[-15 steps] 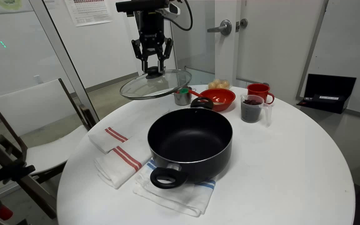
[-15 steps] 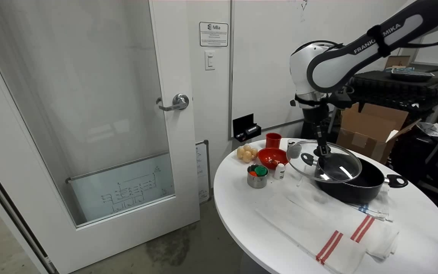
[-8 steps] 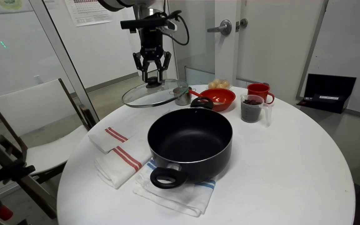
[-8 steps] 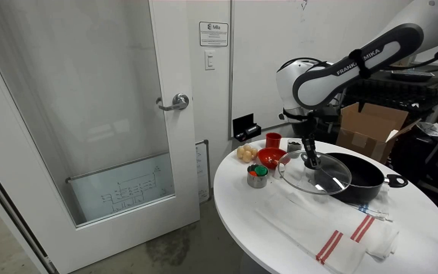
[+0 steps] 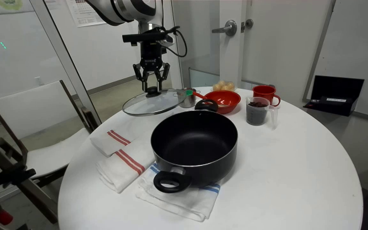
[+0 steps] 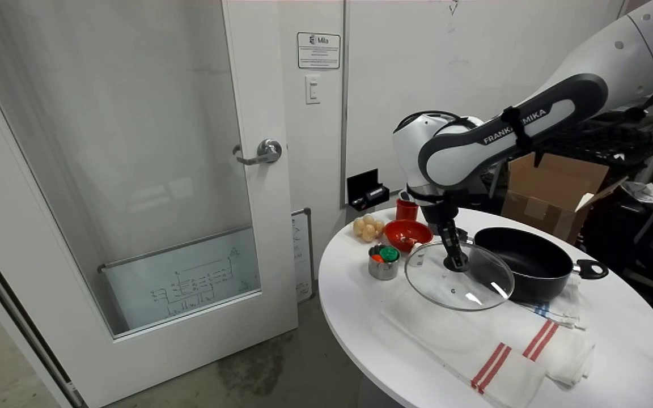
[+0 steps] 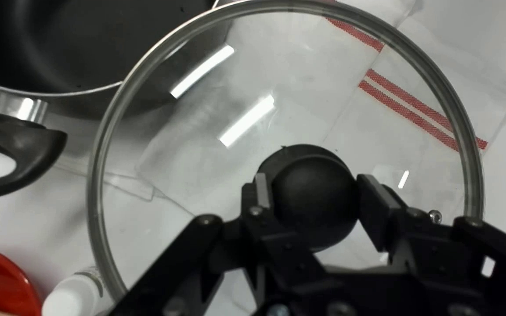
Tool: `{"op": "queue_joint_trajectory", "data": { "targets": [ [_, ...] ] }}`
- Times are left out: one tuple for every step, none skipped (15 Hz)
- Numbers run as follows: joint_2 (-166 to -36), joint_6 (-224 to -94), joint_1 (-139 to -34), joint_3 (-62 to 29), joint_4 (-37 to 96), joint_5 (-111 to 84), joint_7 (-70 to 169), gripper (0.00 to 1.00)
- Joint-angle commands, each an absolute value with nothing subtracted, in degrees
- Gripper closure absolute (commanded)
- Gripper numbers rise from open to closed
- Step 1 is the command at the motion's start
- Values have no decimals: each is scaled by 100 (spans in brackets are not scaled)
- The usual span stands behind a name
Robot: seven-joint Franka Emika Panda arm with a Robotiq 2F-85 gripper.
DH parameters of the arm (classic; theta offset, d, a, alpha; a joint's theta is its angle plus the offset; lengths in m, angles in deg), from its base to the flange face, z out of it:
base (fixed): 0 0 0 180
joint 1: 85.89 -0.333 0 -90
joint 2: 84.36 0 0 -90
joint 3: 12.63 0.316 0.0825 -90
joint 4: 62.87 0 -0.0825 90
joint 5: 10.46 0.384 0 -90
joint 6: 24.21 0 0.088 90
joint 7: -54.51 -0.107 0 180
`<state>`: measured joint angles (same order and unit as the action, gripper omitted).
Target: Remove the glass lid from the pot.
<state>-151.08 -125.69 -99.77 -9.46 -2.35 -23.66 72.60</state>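
The glass lid (image 5: 158, 101) is a clear disc with a metal rim and black knob. My gripper (image 5: 152, 90) is shut on the knob from above, with a finger on each side in the wrist view (image 7: 312, 193). The lid hangs slightly tilted over the table, beside the pot (image 5: 214, 171). In an exterior view the lid (image 6: 454, 292) overlaps the edge of the black pot (image 6: 539, 286). The wide black pot is uncovered and looks empty inside. In the wrist view the lid (image 7: 182, 175) covers part of the pot rim (image 7: 81, 91).
White towels with red stripes (image 5: 133, 163) lie below and beside the lid. A blue-striped towel (image 5: 184, 199) is under the pot. A steel cup (image 6: 383, 271), white bottle (image 7: 75, 296) and red bowl (image 5: 224, 97) stand near the lid. A measuring cup (image 5: 256, 115) and red mug (image 5: 264, 92) stand farther off.
My gripper has come down with the lid still held by its knob. The lid has moved lower and farther to the side of the pot. The pot has not moved.
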Motion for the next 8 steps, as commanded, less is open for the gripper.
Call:
{"op": "queue_joint_trajectory", "data": {
  "targets": [
    [-15452,-12117,-10127,-909,-910,-2510,7446,75],
    [-15511,-12092,-10151,-901,-982,-2498,7469,75],
    [-15577,-12099,-10161,-885,-1064,-2482,7516,75],
    [-15638,-12089,-10170,-870,-1134,-2464,7555,75],
    [-15700,-12120,-10167,-847,-1204,-2448,7629,75],
    [-15758,-12143,-10156,-822,-1264,-2422,7681,75],
    [-15816,-12161,-10147,-808,-1323,-2408,7730,75],
    [-15880,-12170,-10132,-790,-1384,-2386,7778,75]
  ]
}}
